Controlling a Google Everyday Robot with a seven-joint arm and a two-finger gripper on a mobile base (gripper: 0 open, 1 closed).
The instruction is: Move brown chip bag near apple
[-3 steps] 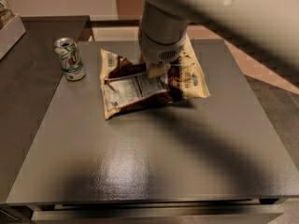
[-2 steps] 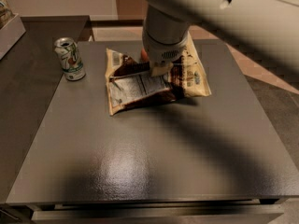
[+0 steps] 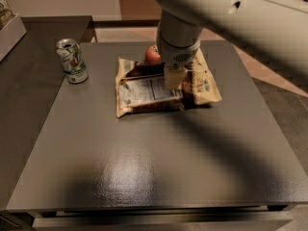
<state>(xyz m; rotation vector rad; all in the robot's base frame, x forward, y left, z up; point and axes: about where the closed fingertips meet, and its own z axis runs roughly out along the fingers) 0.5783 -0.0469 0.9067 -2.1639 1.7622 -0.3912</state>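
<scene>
The brown chip bag (image 3: 144, 91) lies flat on the dark table (image 3: 144, 167) at the middle back, its white label panel facing up and its cream ends to the left and right. The red apple (image 3: 152, 55) sits just behind the bag's far edge, partly hidden by the arm. My gripper (image 3: 174, 77) comes straight down from the large white arm onto the bag's middle and is opening, with the bag loose beneath it.
A green-and-white drink can (image 3: 72, 60) stands at the table's back left. A second dark counter with a white box (image 3: 9, 30) lies to the far left. The table's right edge borders the floor.
The gripper and the chip bag have moved together to the right. The apple now shows behind the bag. The can has stayed put.
</scene>
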